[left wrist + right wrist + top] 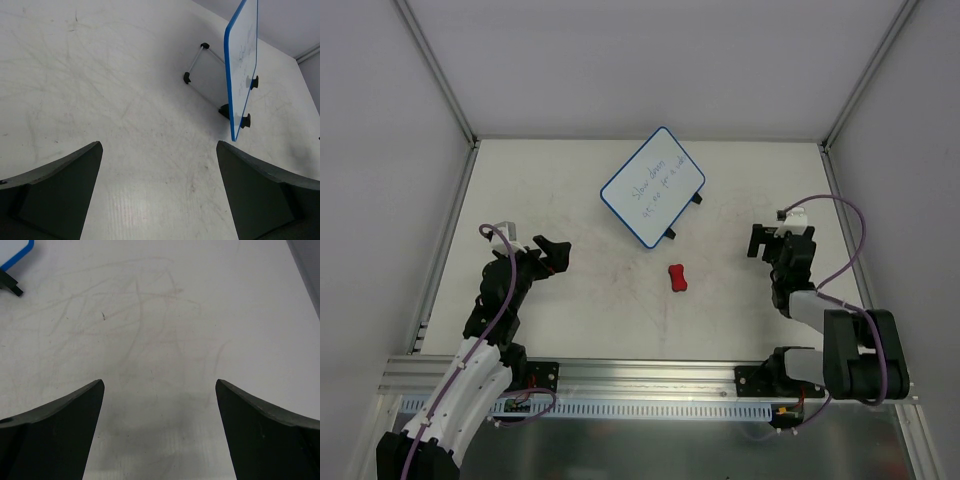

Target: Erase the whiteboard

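- Both hands stand wide open and hold nothing: L hand [554,256] and R hand [780,242] are each over the bare surface [570,200].
- The whiteboard [653,187] is ahead and to the right of your L hand, and ahead and to the left of your R hand. It's well apart from both. Handwriting covers its face, so I'd judge no wiping is done yet.
- In the L wrist view the board looks propped, not flat. It leans on its two black feet [245,120] w/ a thin wire stand [195,61] behind it. Can't tell how steep.
- Handling, my guess: light, stiff, thin panel w/ a glossy, slippery face. Push on it w/o bracing and it prob slides on the surface or tips back over the stand.
- Where to take hold: pinch the blue rim [228,75] at a side edge or corner, clear of the writing, fingers across the thickness. Keep off the face and the wire stand, which looks flimsy.
- The red eraser [678,278] lies between the two hands, right of your L hand and left of your R hand. It's near the board's foot edge, not touching it.
- The eraser is small and bone-shaped, so grip it across the narrow waist. It's prob light and a bit soft, so it may twist in the hand if you press hard.
- Suggest one hand steadies the rim while the other wipes.
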### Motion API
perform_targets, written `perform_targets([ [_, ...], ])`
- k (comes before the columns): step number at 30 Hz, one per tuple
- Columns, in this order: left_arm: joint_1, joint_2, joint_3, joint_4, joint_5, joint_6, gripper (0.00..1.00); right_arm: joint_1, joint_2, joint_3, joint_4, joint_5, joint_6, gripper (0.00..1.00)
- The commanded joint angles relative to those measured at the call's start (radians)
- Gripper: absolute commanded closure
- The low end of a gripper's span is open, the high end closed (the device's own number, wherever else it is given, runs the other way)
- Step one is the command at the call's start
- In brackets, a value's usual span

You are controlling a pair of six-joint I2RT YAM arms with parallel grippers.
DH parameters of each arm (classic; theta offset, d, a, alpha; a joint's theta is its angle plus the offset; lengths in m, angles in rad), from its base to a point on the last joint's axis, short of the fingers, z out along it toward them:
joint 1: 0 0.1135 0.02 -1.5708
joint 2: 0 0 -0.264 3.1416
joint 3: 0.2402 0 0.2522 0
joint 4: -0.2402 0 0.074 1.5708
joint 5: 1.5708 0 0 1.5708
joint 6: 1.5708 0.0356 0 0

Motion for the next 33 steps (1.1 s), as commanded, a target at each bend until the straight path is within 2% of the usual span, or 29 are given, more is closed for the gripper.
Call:
perform_targets([
  [1,-0.001,-0.012,0.025,0.004,0.001,0.030,0.01,-0.003,-0.092,0.064,-0.104,-0.001,-0.003,0.01],
  [5,-0.001,-0.012,0.028,0.004,0.012,0.035,0.01,-0.002,-0.183,0.134,-0.308,-0.007,0.090,0.01],
  [12,-0.003,-0.015,0.028,0.006,0.012,0.035,0.01,-0.003,-0.327,0.231,-0.535,-0.087,0.246,0.01],
  [17,-0.003,0.020,0.038,0.006,0.001,0.032,0.01,-0.005,-0.416,0.334,-0.722,-0.258,0.300,0.01],
  [19,-0.003,0.032,0.045,0.006,0.012,0.030,0.01,-0.006,-0.424,0.336,-0.759,-0.228,0.414,0.01],
  [20,-0.003,0.032,0.045,0.006,0.012,0.030,0.01,-0.010,-0.425,0.325,-0.761,-0.234,0.440,0.01],
  [24,-0.003,0.012,0.037,0.008,0.012,0.030,0.01,-0.011,-0.390,0.313,-0.689,-0.418,0.513,0.01],
  [25,-0.003,0.009,0.035,0.009,0.012,0.029,0.01,-0.011,-0.381,0.310,-0.684,-0.406,0.618,0.01],
  [26,-0.003,0.009,0.034,0.014,0.012,0.029,0.01,-0.013,-0.370,0.310,-0.686,-0.407,0.641,0.01],
  [28,-0.003,0.011,0.032,0.021,0.012,0.030,0.01,-0.013,-0.329,0.317,-0.679,-0.531,0.623,0.01],
  [33,-0.003,0.021,0.039,0.023,0.056,0.030,0.01,-0.005,-0.316,0.265,-0.598,-0.645,0.630,0.01],
])
